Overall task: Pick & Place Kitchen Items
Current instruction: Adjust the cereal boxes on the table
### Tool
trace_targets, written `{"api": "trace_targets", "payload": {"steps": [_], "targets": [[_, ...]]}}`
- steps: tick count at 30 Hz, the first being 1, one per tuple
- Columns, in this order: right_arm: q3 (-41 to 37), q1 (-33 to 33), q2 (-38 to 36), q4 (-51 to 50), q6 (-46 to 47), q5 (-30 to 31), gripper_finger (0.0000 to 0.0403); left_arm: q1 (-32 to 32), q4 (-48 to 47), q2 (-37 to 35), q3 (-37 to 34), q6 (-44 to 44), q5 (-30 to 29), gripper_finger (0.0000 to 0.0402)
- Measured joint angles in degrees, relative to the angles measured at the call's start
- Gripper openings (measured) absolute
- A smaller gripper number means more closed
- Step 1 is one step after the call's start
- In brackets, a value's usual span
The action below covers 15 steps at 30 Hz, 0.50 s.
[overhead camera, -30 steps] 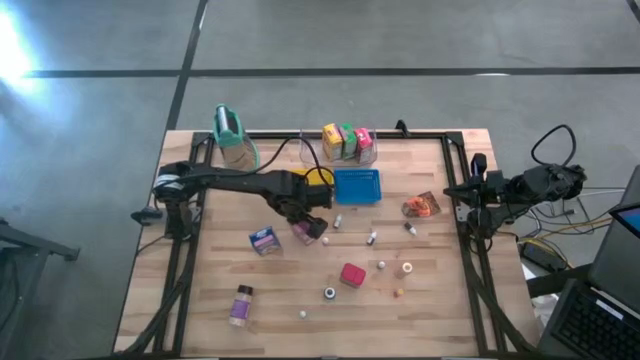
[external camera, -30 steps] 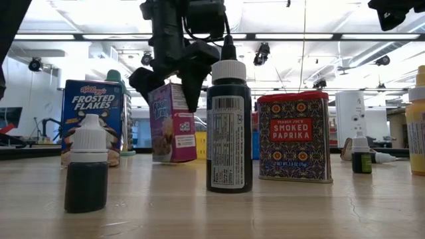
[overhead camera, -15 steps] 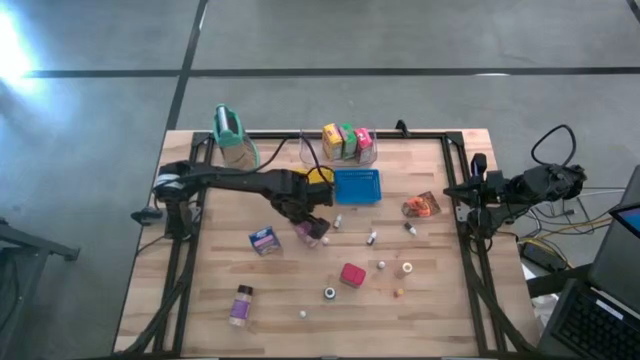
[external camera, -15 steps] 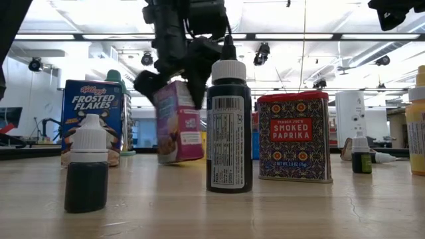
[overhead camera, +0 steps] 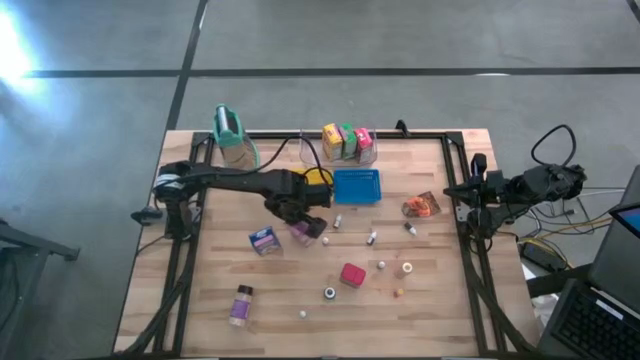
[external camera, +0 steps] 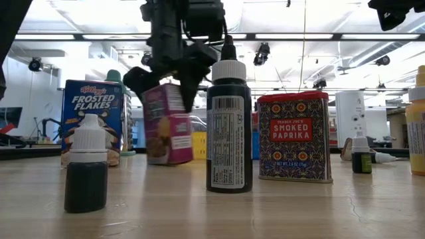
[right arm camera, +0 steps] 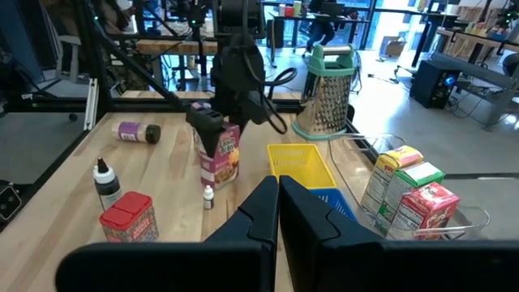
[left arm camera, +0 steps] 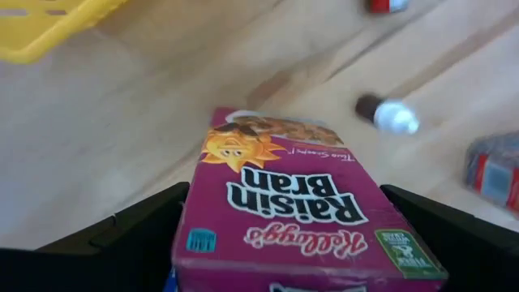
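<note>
Left gripper jaws spread wide, straddling the top of the Raisin Bran box, one finger either side; in the left wrist view the box fills the gap between the dark fingers, but whether the pads actually press it can't be told. Change: half a second ago the box leaned tilted under the gripper, now it still leans and sits slightly further left in the low view, so the gripper has nudged or re-seated it rather than lifted it. High view puts gripper and box mid-table, just in front of the yellow tray and near the blue tray. Judgement: grasp being lined up, pick not yet made; jaws must close before any lift. Frosted Flakes box stands to the left, apart from it; paprika tin and dark bottle are nearer the low camera, untouched. Right gripper parked at the table's right edge, jaws closed, holding nothing.
</note>
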Motion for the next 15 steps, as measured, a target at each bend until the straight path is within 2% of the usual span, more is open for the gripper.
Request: {"api": "trace_targets", "payload": {"steps": [6,11,15], "targets": [[0.02,-0.02,0.00,0.00,0.04,0.00,0.0008,0.28,0.06,0.00,0.18,-2.51,1.01,0.0400],[0.01,-0.01,0.00,0.02,0.04,0.00,0.0008,1.03,-0.67,0.00,1.34,-0.71,2.85,0.0400],[0.01,-0.01,0.00,0.02,0.08,-0.01,0.0008,1.32,-2.30,0.01,3.33,-0.13,0.64,0.0400]]}}
